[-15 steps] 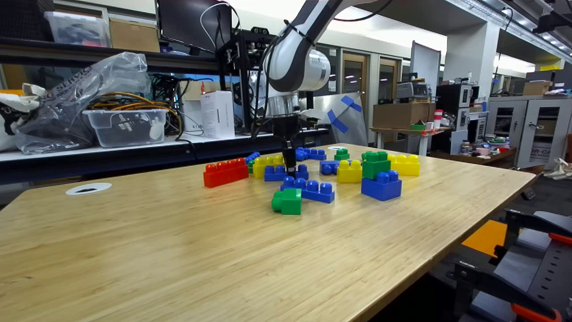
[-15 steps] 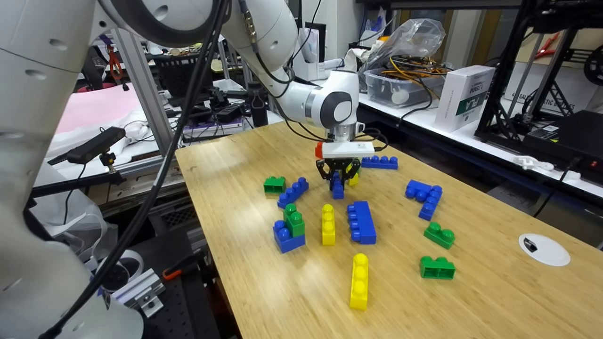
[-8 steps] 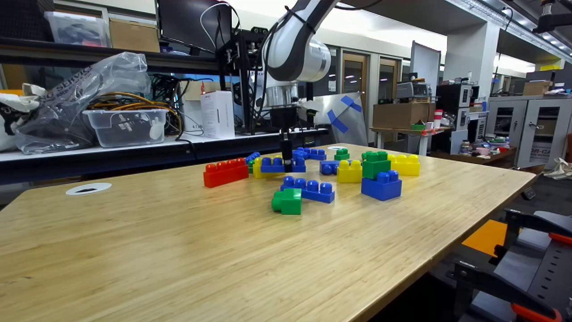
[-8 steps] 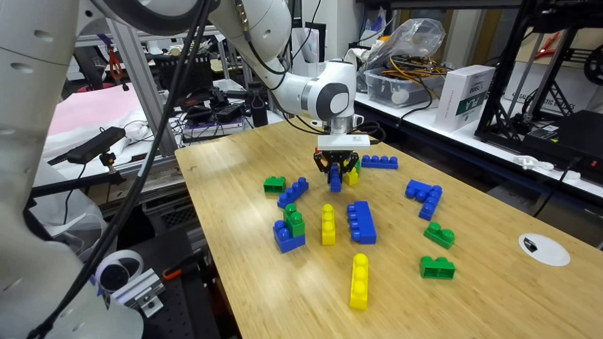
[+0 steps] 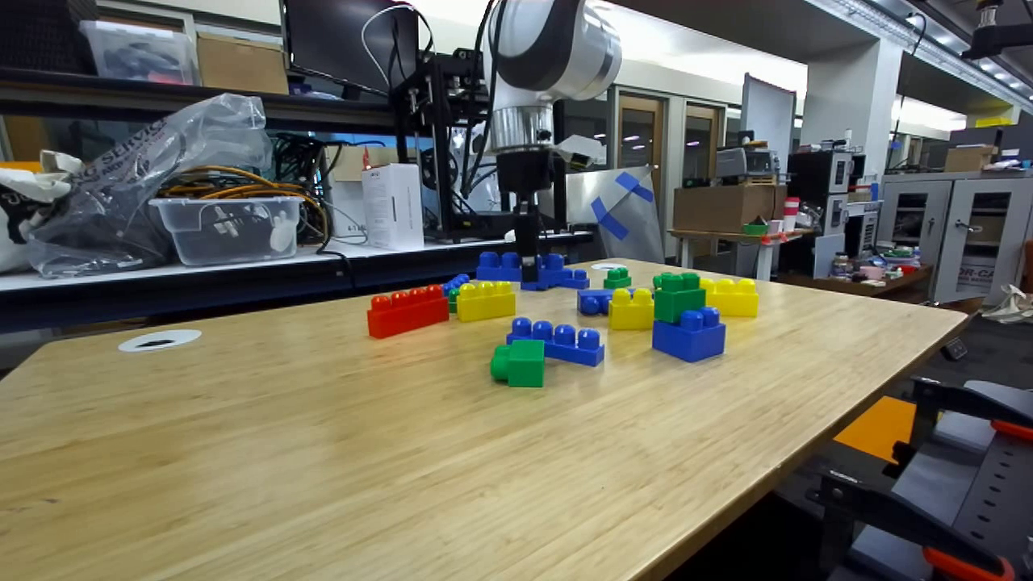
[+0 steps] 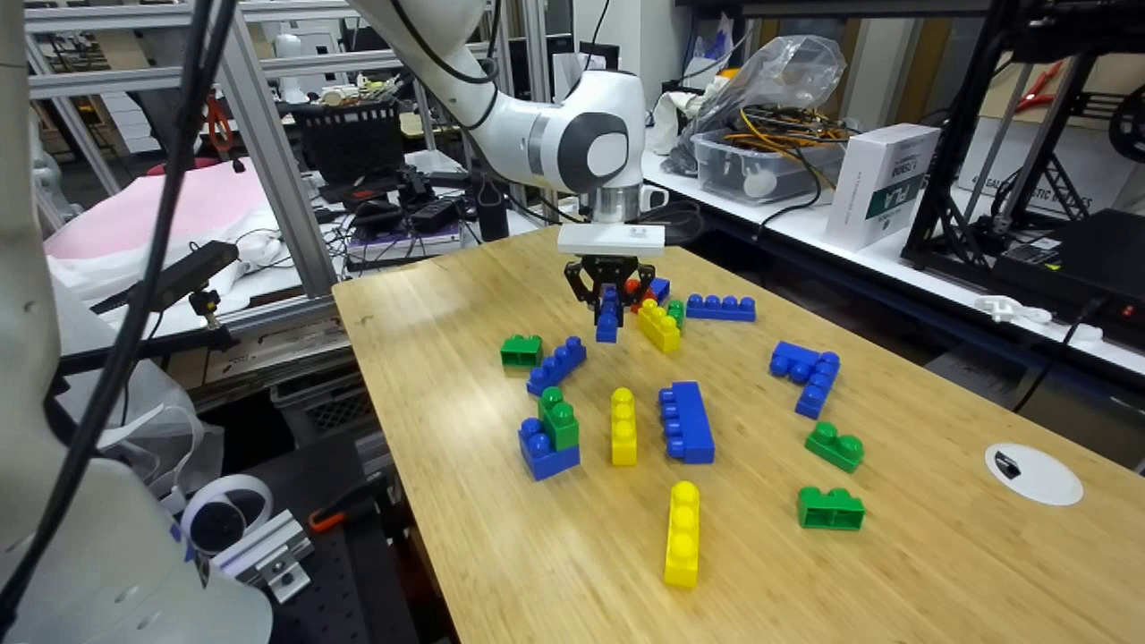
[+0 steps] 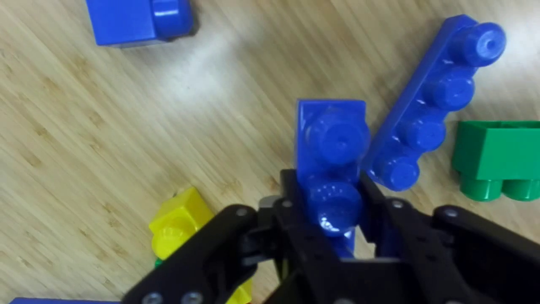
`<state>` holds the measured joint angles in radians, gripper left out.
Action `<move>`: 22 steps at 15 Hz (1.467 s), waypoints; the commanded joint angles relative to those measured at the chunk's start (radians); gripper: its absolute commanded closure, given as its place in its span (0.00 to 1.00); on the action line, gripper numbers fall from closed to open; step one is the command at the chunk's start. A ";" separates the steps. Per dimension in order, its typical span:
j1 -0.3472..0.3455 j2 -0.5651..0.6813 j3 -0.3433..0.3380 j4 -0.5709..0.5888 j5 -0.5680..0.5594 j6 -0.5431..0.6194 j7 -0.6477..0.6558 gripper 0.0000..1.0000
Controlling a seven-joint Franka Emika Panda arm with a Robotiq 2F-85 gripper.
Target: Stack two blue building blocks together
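Note:
My gripper [image 5: 529,270] is shut on a blue brick [image 5: 494,273] with studs up and holds it above the table. In an exterior view the gripper [image 6: 608,315] shows from its end, with the held brick [image 6: 606,333] between the fingers. In the wrist view the fingers [image 7: 329,179] clasp the sides of the held brick [image 7: 337,139]; its rear part is hidden. A four-stud blue brick [image 7: 422,114] lies on the table just right of it; it also shows in both exterior views [image 5: 557,343] [image 6: 556,365]. It stands apart from the held brick.
A green brick [image 6: 521,351] lies beside the four-stud blue brick. A green brick sits on a blue brick [image 6: 547,463]. Other blue bricks [image 6: 693,422] [image 6: 720,309] lie around. Yellow bricks [image 6: 659,325] [image 6: 623,427] and a red brick [image 5: 408,312] stand nearby.
My gripper has lifted the blue brick off the table, staying shut on it. It has risen and, in an exterior view, shifted left, uncovering the yellow brick behind. The other bricks have not moved.

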<state>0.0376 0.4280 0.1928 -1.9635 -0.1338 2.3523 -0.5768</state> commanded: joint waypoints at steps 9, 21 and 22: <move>0.025 -0.150 0.003 -0.192 0.081 0.007 0.120 0.90; 0.038 -0.141 -0.005 -0.236 0.182 0.014 0.281 0.90; 0.040 -0.140 -0.006 -0.240 0.179 0.016 0.293 0.90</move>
<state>0.0689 0.2972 0.1950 -2.1816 0.0276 2.3524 -0.3100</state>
